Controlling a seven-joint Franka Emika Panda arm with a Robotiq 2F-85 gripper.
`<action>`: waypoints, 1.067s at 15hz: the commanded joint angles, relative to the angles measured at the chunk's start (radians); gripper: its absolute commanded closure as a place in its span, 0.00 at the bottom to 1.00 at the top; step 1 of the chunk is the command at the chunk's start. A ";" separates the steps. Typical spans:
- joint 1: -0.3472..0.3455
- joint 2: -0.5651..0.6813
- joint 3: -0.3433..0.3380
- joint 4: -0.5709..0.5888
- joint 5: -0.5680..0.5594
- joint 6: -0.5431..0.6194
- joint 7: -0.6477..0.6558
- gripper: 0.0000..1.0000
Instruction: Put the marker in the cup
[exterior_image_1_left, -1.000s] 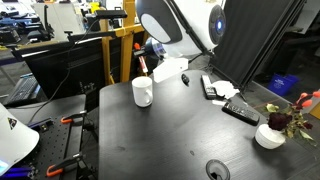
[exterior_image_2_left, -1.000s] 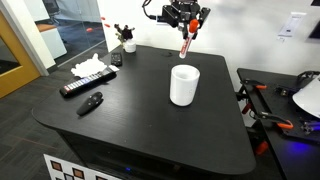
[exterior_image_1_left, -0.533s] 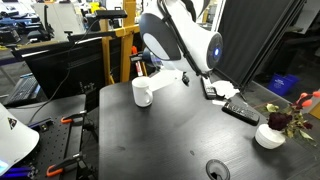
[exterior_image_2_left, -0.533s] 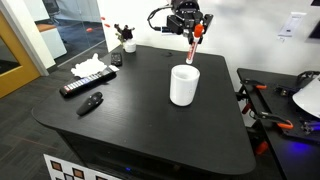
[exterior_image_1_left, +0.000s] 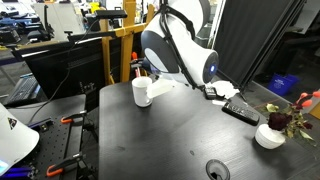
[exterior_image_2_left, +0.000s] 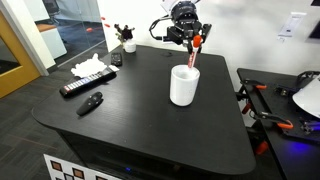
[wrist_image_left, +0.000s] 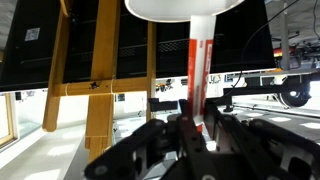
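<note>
In an exterior view, the arm (exterior_image_1_left: 176, 45) bends down over the cup (exterior_image_1_left: 142, 93), which stands toward 10 o'clock on the black table (exterior_image_1_left: 160, 140). The marker and the jaws are too small to read here. A flowered bowl (exterior_image_1_left: 269, 136) sits at 3 o'clock, with a remote (exterior_image_1_left: 240, 110) near it.

In an exterior view, the jaws pinch the marker (exterior_image_2_left: 193, 53) near its red end. It hangs tilted, its lower tip right at the rim of the cup (exterior_image_2_left: 183, 86), at about the rim's 1 o'clock. A remote (exterior_image_2_left: 82, 84) and a small black object (exterior_image_2_left: 91, 103) lie well apart from the cup, toward 9 o'clock.

In the wrist view, the jaws are clamped on the marker (wrist_image_left: 197, 75), which points to 12 o'clock at the cup (wrist_image_left: 180, 8).

The tilt is the risk. Let go now, the tip could strike the rim and the marker could tip outward, fall on the table and roll. Pushing down off-centre could nudge the cup.

The table looks flat, matte and dark. Around it is a workshop with wooden frames, cables and screens.
</note>
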 joint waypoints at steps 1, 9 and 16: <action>0.003 0.028 -0.007 0.021 0.018 0.006 0.003 0.95; 0.009 0.083 -0.008 0.032 -0.003 0.037 0.001 0.95; 0.012 0.112 -0.002 0.056 -0.017 0.036 0.017 0.17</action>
